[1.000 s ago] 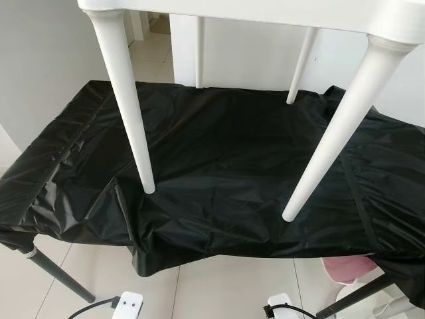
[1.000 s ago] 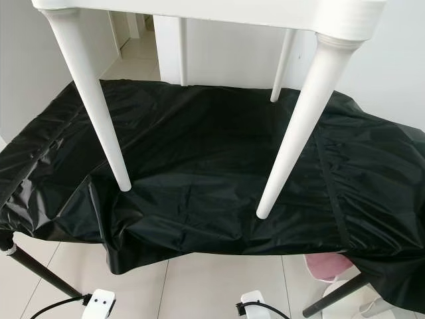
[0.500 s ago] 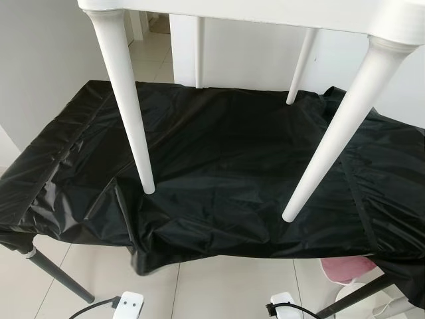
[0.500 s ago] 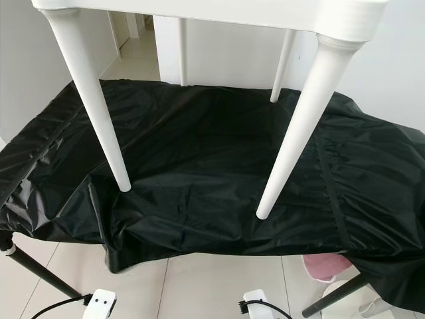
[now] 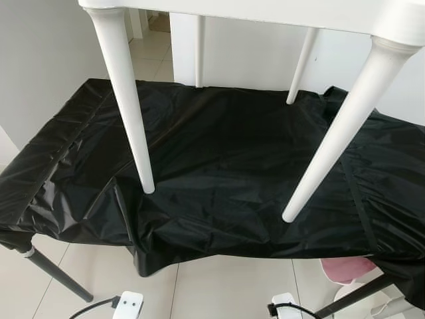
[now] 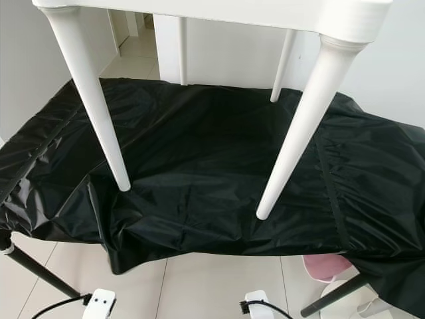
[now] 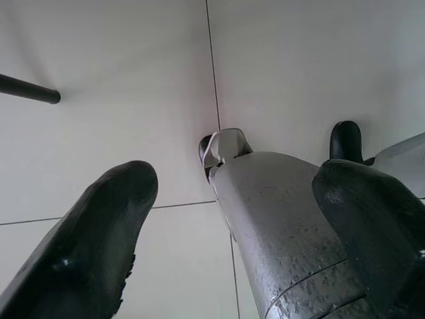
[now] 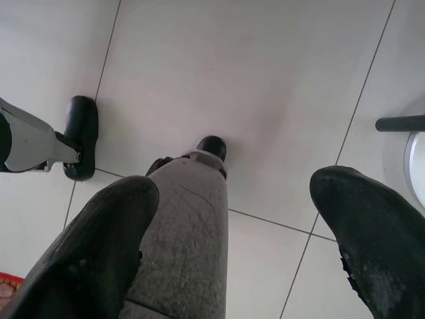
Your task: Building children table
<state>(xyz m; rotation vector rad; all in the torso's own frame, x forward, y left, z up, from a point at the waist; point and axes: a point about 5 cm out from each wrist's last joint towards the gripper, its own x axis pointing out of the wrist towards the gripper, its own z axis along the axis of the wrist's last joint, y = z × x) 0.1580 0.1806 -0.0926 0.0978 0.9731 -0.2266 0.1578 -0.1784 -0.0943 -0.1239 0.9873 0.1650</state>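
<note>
A white children table (image 5: 265, 10) stands on a surface covered with a black sheet (image 5: 226, 153), and its top edge fills the 12 o'clock part of the head views. Four white legs go down to the sheet: the near left leg (image 5: 129, 106) ends at about 9 o'clock from the centre, the near right leg (image 5: 335, 133) ends at about 4 o'clock, and two far legs (image 5: 199, 50) stand at 12 o'clock. Dark metal legs (image 5: 56, 276) hold the covered surface above the tiled floor (image 5: 219, 292). The left gripper (image 7: 226, 226) and the right gripper (image 8: 232, 226) both hang over the floor, fingers wide apart, holding nothing, each above a grey robot leg (image 8: 182, 226).
</note>
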